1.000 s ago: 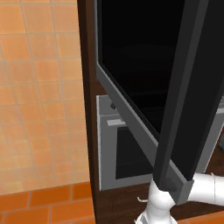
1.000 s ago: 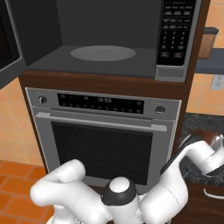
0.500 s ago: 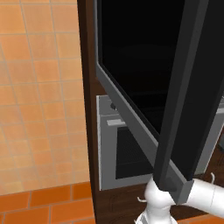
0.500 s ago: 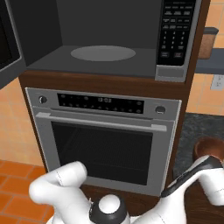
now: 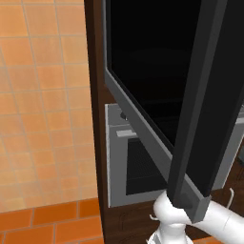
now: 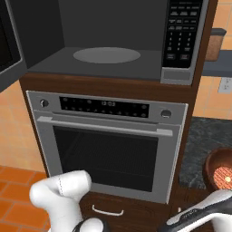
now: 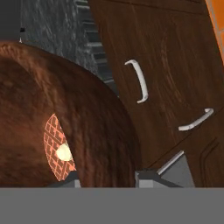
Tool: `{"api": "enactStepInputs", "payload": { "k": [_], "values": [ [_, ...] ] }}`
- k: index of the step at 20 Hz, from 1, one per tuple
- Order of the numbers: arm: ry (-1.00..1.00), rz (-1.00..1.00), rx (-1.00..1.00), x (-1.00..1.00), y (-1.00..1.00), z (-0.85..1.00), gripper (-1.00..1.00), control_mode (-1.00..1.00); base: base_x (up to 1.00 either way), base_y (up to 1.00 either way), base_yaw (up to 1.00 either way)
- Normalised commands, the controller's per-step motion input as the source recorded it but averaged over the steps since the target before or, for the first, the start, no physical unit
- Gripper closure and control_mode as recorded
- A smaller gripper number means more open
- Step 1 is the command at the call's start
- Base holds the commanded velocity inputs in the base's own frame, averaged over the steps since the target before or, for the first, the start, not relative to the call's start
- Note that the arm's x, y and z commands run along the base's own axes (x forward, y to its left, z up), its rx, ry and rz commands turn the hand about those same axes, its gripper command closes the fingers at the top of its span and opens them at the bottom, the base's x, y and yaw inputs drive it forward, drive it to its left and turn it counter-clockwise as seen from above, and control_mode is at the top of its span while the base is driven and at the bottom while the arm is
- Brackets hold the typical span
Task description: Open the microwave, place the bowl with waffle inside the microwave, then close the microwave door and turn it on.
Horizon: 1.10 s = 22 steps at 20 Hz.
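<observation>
The door (image 6: 8, 45) stands swung wide, far left of and above the pincer (image 7: 109, 178), leaving the microwave (image 6: 183, 41) cavity bare and ready to take the load. The oven (image 6: 106, 154) sits under it, also left of the pincer. The bowl (image 6: 221, 170) is held in the air low at the right. The pincer is right on it, its tips either side of the bowl's wall and seemingly pinching it, with the waffle (image 7: 57, 151) just inside the rim. That hold suits carrying the bowl level up to the cavity. Against half a second ago, the arm has drawn back from the counter with the bowl. Door and microwave are unmoved.
</observation>
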Motion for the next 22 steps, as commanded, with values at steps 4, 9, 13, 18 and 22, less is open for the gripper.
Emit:
{"api": "enactStepInputs", "payload": {
  "k": [4, 9, 13, 18, 22],
  "values": [
    [-0.19, 0.15, -0.09, -0.81, 0.88, 0.91, 1.00, -1.00, 0.00, 0.00, 0.00],
    [-0.06, 0.15, -0.17, -0.44, 1.00, 0.81, 1.00, -1.00, 0.00, 0.00, 0.00],
    [-0.05, 0.03, -0.09, -0.34, 0.98, 0.62, 1.00, -1.00, 0.00, 0.00, 0.00],
    [-0.02, 0.01, -0.07, -0.36, 0.85, 0.66, 1.00, -1.00, 0.00, 0.00, 0.00],
    [-0.01, 0.00, -0.12, -0.15, 0.96, 0.77, 1.00, -1.00, 0.00, 0.00, 0.00]
  ]
}}
